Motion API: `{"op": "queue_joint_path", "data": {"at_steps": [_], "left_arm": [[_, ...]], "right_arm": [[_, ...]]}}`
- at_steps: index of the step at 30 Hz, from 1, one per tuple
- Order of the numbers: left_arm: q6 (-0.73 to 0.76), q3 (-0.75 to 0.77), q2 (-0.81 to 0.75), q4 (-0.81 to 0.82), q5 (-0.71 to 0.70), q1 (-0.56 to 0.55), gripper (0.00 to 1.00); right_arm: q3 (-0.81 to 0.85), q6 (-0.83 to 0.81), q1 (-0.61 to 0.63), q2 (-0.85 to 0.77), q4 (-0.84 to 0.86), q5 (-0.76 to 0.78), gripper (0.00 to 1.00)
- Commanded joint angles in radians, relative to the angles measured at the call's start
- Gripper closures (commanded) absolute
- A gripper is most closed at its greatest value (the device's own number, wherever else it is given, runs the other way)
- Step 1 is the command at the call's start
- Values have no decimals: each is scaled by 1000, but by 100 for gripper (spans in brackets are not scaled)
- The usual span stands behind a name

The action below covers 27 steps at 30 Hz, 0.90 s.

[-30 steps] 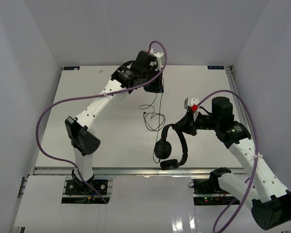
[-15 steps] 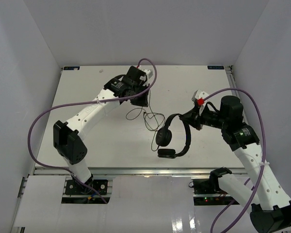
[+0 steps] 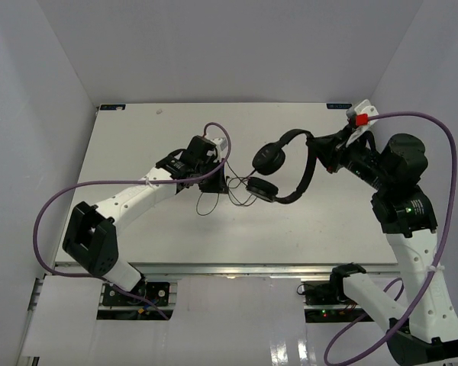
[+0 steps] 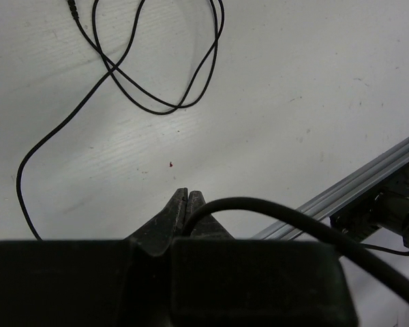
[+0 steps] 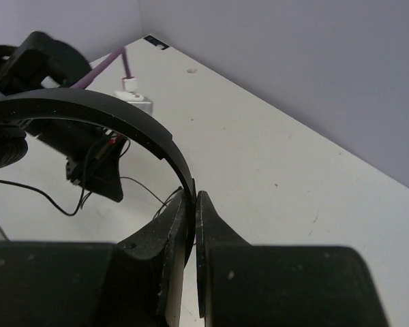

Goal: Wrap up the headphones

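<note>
The black headphones hang in the air over the middle of the table, ear cups [image 3: 269, 159] toward the left. My right gripper [image 3: 321, 149] is shut on their headband [image 3: 308, 172]. In the right wrist view the jaws [image 5: 193, 201] pinch the thin headband [image 5: 109, 109] edge-on. My left gripper [image 3: 218, 183] sits low over the table just left of the ear cups, shut on the thin black cord [image 3: 240, 187]. In the left wrist view the cord [image 4: 273, 208] arcs out from the shut jaws [image 4: 187, 199], and slack loops [image 4: 160, 109] lie on the table beyond.
A metal rail [image 3: 214, 267] runs along the table's near edge, also in the left wrist view [image 4: 358, 185]. Purple arm cables [image 3: 69, 194] loop beside both arms. Grey walls close in the back and sides. The left arm [image 5: 34, 58] shows beyond the headband.
My right gripper has lifted the headphones and carried them away from the near edge toward the far right. My left gripper has come back toward the table's middle, bringing the cord with it.
</note>
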Motion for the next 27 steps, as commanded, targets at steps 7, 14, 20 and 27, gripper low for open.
{"op": "queue_joint_path", "data": {"at_steps": [7,14,20,27], "left_arm": [[-16,-156,-105,122,88,-20,100],[8,-228,-172,115,67,-37,100],[3,-263,-184,104,59,-55,100],[4,-244,-79,107,28,-83,100]], "right_arm": [[59,439,-107,99,92,451,92],[5,479,-140,102,135,674,92],[-64,562,-201,118,152,642,92],[-125,724,-302,178,200,344,92]]}}
